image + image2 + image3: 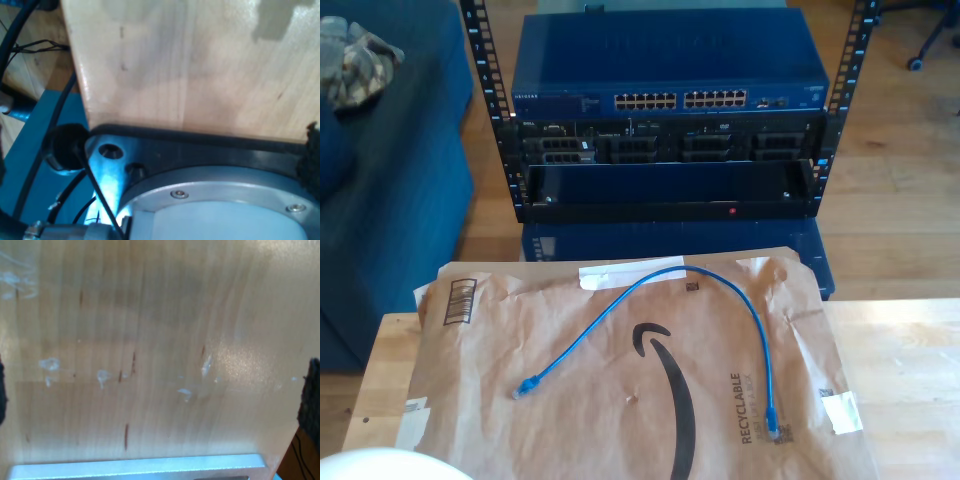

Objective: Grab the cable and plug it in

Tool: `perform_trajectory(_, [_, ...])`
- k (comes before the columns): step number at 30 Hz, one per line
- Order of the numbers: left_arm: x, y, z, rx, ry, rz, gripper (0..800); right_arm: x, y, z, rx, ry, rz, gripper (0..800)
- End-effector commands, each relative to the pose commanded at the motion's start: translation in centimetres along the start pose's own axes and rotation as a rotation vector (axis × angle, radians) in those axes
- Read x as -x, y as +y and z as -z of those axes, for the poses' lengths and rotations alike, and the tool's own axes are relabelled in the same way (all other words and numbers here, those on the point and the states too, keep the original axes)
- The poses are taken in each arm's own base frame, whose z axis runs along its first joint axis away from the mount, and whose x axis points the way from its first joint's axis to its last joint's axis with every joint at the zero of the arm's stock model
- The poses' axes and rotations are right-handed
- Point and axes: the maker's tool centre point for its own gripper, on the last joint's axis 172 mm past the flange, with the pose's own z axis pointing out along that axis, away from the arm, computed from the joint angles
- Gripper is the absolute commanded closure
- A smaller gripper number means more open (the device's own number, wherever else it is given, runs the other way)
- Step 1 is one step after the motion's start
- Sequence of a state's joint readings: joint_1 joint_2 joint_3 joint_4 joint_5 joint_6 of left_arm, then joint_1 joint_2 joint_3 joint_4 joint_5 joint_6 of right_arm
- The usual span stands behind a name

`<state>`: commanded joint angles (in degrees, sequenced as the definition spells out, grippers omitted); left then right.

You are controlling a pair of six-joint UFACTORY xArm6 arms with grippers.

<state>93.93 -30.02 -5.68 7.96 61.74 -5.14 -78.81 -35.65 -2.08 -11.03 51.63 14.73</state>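
Blue cable lies looped on the brown paper bag covering the wooden counter, one plug toward the bag's near-left corner in the exterior view, the other plug toward its near-right. The state of my first gripper and of my second gripper is open and empty. Risk: the loose paper may shift under contact, moving the plug, and the thin cable may slip during the grasp, before reaching the switch.

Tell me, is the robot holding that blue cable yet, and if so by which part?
Nothing holds it. The cable lies loose in an arc on the brown paper, both plugs free, with no gripper near it.
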Motion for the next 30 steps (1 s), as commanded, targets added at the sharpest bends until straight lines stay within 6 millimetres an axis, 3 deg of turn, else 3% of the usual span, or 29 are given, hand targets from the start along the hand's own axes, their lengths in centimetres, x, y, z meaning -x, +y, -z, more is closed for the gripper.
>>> perform_trajectory(23, [0.0,0.0,0.0,0.000,0.000,0.002,0,0.0,0.0,0.0,0.000,0.001,-0.003,1])
perform_trajectory(26, [-0.1,-0.1,0.3,0.000,0.004,0.014,0,-0.7,0.0,0.9,-0.006,0.026,-0.011,1])
perform_trajectory(30, [0.7,-0.6,1.8,-0.010,-0.040,0.023,0,-2.4,0.3,3.7,-0.018,0.122,-0.034,3])
